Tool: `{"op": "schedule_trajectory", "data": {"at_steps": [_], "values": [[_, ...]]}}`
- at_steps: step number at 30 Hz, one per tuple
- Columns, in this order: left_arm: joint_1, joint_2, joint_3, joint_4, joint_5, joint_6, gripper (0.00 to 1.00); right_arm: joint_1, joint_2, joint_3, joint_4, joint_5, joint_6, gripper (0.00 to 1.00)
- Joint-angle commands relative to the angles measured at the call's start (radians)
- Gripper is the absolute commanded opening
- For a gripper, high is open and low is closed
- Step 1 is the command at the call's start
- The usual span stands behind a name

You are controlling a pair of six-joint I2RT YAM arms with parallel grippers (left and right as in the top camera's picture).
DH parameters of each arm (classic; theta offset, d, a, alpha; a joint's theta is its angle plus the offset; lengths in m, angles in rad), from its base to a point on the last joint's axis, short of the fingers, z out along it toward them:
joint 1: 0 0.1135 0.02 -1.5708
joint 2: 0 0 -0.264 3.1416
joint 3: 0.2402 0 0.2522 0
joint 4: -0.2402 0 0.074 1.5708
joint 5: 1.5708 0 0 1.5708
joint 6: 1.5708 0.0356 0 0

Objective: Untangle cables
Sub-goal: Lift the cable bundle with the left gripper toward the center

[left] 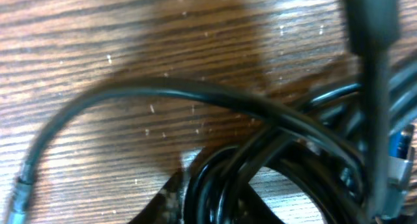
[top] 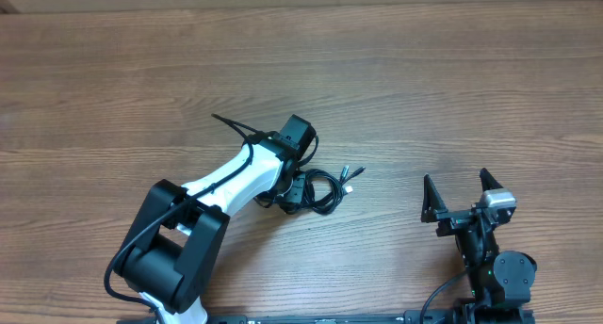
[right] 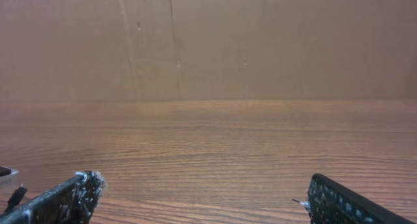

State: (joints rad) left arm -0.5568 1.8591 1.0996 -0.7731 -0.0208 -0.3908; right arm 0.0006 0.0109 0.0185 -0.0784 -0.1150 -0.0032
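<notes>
The cables (top: 320, 189) lie as a small tangle of black loops at the table's middle, with two silver-tipped plug ends (top: 353, 174) sticking out to the right. My left gripper (top: 294, 190) is down on the tangle's left side. In the left wrist view its dark fingers (left: 166, 199) close on a bundle of cable loops (left: 215, 185), and one strand (left: 163, 88) arcs off left to a plug (left: 16, 199). My right gripper (top: 462, 196) stands open at the lower right, apart from the tangle, with only bare wood between its fingers (right: 65, 199).
The wooden table (top: 424, 89) stretches bare behind and to both sides of the tangle. A thin black tie (top: 231, 127) sticks out from the left arm's wrist. A brown wall (right: 208, 42) rises beyond the table's far edge in the right wrist view.
</notes>
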Motion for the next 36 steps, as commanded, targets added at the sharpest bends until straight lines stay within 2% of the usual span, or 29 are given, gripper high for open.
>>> {"op": "schedule_trajectory", "data": {"at_steps": [1,12,17,21,25,29,36], "values": [[-0.007,0.072,-0.031,0.018,0.041,-0.01,0.04,0.004,-0.008,-0.011,0.005,0.01,0.003,1.0],[-0.007,0.006,-0.009,-0.04,-0.008,-0.006,0.04,0.004,-0.008,-0.011,0.005,0.01,0.003,1.0],[-0.007,-0.163,-0.004,-0.042,-0.024,0.043,0.04,0.004,-0.008,-0.011,0.005,0.01,0.003,1.0],[-0.007,-0.347,-0.004,-0.038,-0.022,0.127,0.04,0.004,-0.008,-0.011,0.005,0.01,0.003,1.0],[-0.007,-0.554,-0.004,-0.046,0.044,0.249,0.04,0.004,-0.008,-0.011,0.005,0.01,0.003,1.0],[-0.007,-0.717,-0.004,-0.082,0.066,0.264,0.04,0.004,-0.008,-0.011,0.005,0.01,0.003,1.0],[-0.007,-0.85,-0.004,-0.119,0.081,0.255,0.04,0.004,-0.008,-0.011,0.005,0.01,0.003,1.0]]}}
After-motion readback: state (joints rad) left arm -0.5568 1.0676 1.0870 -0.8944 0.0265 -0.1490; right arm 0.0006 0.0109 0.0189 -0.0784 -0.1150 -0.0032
